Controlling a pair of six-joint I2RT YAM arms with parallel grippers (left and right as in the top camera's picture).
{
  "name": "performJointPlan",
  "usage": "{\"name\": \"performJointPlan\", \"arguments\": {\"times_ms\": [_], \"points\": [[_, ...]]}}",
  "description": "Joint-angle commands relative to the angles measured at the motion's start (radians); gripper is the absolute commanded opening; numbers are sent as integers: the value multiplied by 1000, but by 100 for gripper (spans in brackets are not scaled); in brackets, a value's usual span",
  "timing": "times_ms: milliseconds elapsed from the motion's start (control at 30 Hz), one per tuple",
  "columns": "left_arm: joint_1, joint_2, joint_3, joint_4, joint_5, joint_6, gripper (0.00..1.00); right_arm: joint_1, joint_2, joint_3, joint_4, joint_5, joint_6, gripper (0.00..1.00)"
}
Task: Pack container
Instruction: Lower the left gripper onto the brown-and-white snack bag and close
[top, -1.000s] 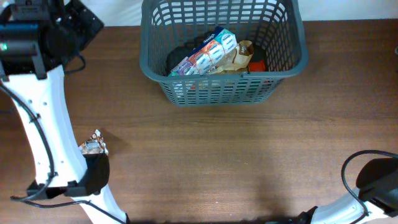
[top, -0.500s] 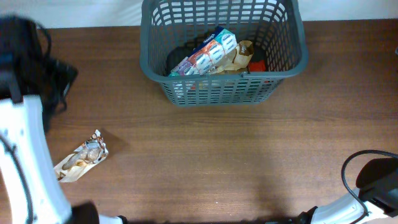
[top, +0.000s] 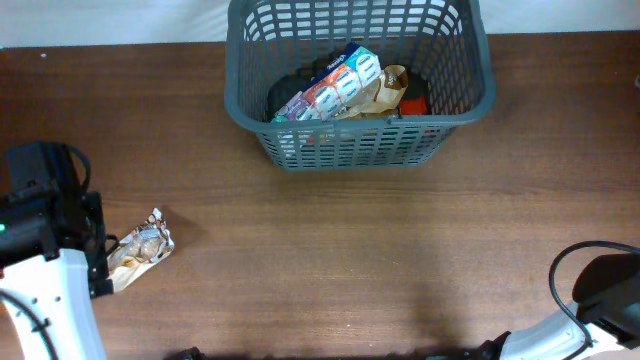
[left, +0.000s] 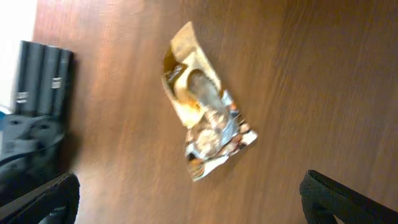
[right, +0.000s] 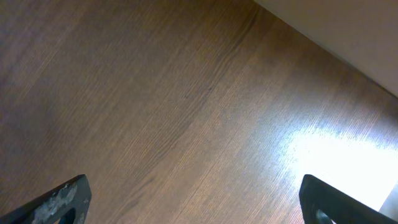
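The container (top: 250, 115), a dark grey lattice basket, stands at the table's far centre. Inside it lie a blue multipack (top: 335, 85), a tan bag (top: 388, 90) and something red. A crumpled gold and silver snack packet (top: 140, 248) lies on the wood at the near left. It also shows in the left wrist view, where the packet (left: 205, 118) sits just ahead of my left gripper (left: 196, 208), which is open and holds nothing. From above, that left gripper (top: 100, 255) is at the packet's left end. My right gripper (right: 202, 202) is open over bare wood.
The right arm's body and a looping cable (top: 600, 290) sit at the near right corner. A black ribbed block (left: 40, 68) lies at the table's left edge in the left wrist view. Behind the basket the table ends at a white wall.
My left arm has swung from the far left corner down to the near left, ending beside the snack packet. The packet, basket and right arm have not moved.
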Motion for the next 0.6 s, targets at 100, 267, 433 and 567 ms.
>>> {"name": "performJointPlan", "arguments": {"times_ms": [100,267,433,567], "points": [[13,6,-105,159,-29,-37,99,-1,-18,-4,0,-2,13,99],[17,33,-133,275,2,-53,99,-1,-18,-4,0,-2,13,99],[17,39,-133,312,103,-55,99,-1,-18,-4,0,-2,13,99],[17,43,-134,286,24,-52,99,-1,-18,-4,0,-2,13,99]]}}
